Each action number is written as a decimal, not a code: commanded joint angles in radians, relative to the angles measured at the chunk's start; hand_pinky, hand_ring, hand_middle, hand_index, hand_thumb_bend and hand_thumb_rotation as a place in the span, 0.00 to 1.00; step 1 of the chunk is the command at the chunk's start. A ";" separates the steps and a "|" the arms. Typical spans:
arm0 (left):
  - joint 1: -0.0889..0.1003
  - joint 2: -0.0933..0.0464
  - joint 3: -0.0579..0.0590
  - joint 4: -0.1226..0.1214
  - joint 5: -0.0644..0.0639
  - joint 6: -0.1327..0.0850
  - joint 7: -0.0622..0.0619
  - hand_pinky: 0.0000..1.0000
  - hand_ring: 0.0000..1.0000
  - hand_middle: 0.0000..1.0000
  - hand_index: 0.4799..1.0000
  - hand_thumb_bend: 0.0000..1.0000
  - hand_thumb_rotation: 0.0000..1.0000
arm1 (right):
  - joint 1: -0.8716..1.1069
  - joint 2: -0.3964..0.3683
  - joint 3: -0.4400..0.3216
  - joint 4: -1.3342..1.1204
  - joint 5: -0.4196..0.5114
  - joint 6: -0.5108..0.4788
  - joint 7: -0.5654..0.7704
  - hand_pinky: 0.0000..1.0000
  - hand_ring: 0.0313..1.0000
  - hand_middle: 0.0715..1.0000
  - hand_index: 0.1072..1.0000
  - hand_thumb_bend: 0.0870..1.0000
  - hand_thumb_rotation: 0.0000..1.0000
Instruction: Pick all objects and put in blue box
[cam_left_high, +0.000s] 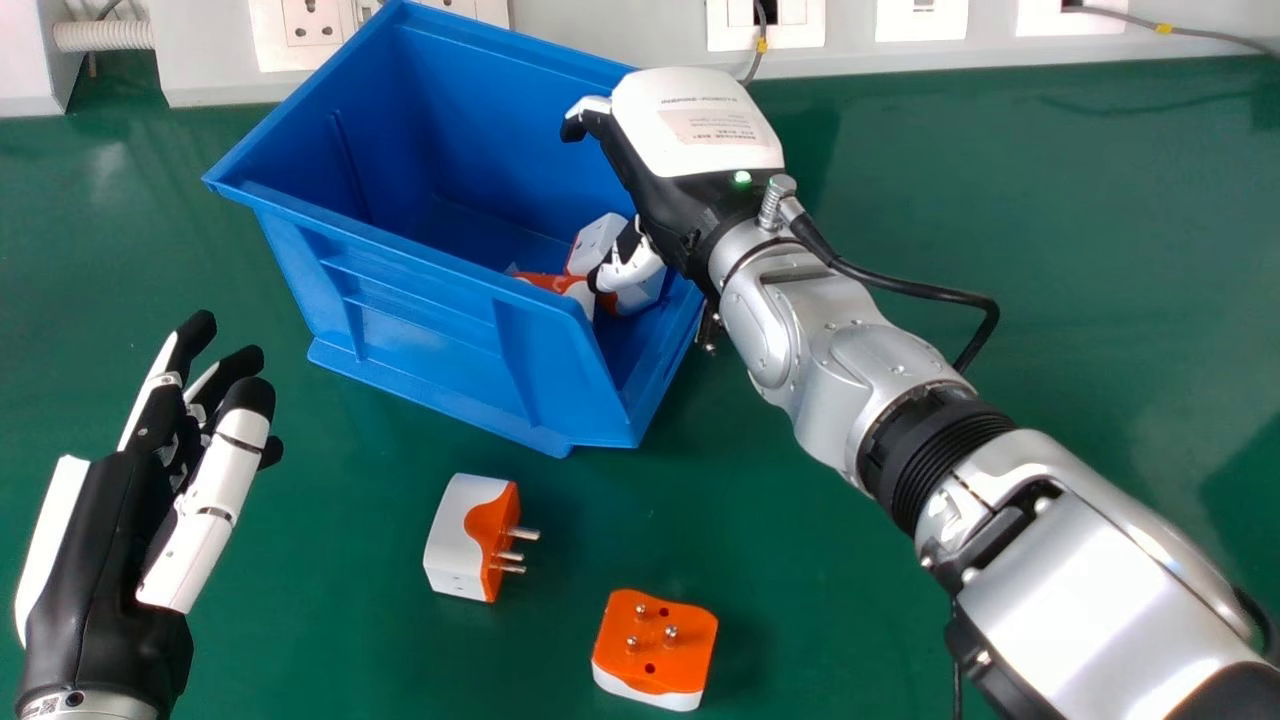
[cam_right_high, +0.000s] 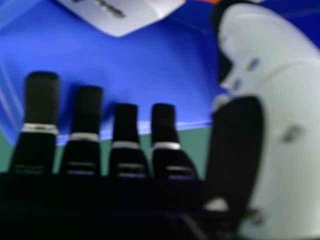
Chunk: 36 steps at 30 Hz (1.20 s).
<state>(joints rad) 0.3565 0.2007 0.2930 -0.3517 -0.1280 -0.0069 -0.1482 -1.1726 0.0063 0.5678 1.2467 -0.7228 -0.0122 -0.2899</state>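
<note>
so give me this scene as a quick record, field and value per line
surface: green table
container: blue bin
in bin: orange-and-white adapters, partly hidden, count unclear
on table: side-lying adapter, pins toward view's right; pins-up adapter
right hand: over bin, fingers open
left hand: head view's left, idle, open
task status: unfinished, two adapters outside bin

Can see a box (cam_left_high: 430, 330) toward the back of the surface (cam_left_high: 1000, 200), with plugs (cam_left_high: 597, 243) inside, toward its right end. Can find one plug (cam_left_high: 455, 535) before the box, another plug (cam_left_high: 655, 645) nearer and farther right.
</note>
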 joint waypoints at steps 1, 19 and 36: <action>-0.004 -0.005 -0.002 -0.029 0.002 -0.007 0.007 0.82 0.90 0.91 0.92 0.43 0.73 | -0.018 -0.013 0.005 -0.025 -0.010 -0.001 -0.026 0.45 0.82 0.85 0.76 0.36 0.00; -0.048 -0.003 -0.020 0.001 0.008 0.014 0.019 0.82 0.90 0.91 0.92 0.42 0.73 | -0.006 -0.055 0.007 -0.079 -0.011 -0.019 -0.034 0.45 0.83 0.85 0.77 0.36 0.00; -0.053 -0.003 -0.043 -0.083 0.042 0.088 0.054 0.83 0.91 0.92 0.93 0.37 0.74 | 0.213 -0.245 -0.056 -0.616 -0.034 -0.016 -0.012 0.45 0.85 0.88 0.79 0.36 0.00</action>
<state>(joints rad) 0.3004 0.1985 0.2495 -0.4027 -0.0964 0.0782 -0.1046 -0.9715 -0.2144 0.5373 0.7141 -0.7452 -0.0411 -0.2981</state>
